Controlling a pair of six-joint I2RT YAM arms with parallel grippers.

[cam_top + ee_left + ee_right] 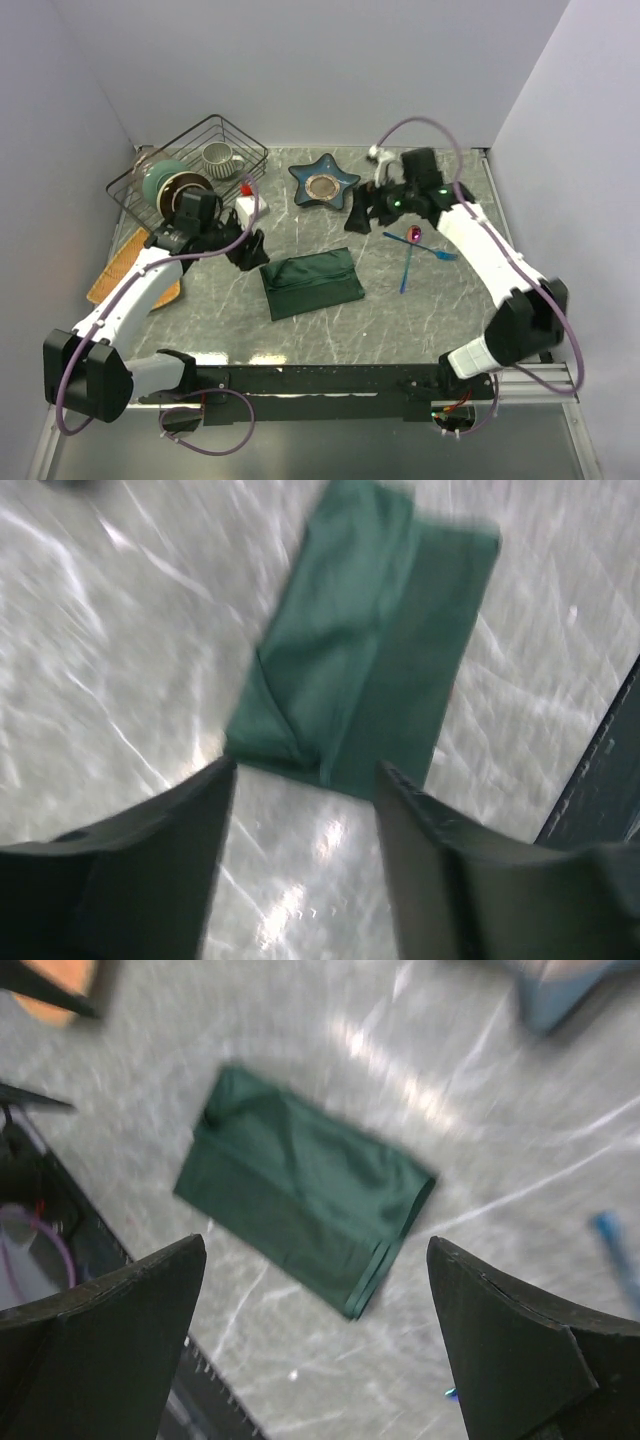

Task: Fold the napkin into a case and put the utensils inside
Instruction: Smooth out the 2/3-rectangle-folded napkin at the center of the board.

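Left fingers [150, 860] and right fingers [110, 1320] hang open and empty either side of the case [311, 284] at centre frame. Pushing in the utensils [415, 236], lying to its right, could drag its loose layers apart.

Grey marbled counter [400, 320], bearing at its centre a dark green napkin [311, 284] folded into a flat layered rectangle. Just right of the cloth, apart from it: one blue utensil [440, 254] and one pink-magenta utensil [414, 235], lying close together. Far side: star-shaped blue dish [324, 183], wire basket [255, 150]; left edge: orange-tan mat [115, 270].
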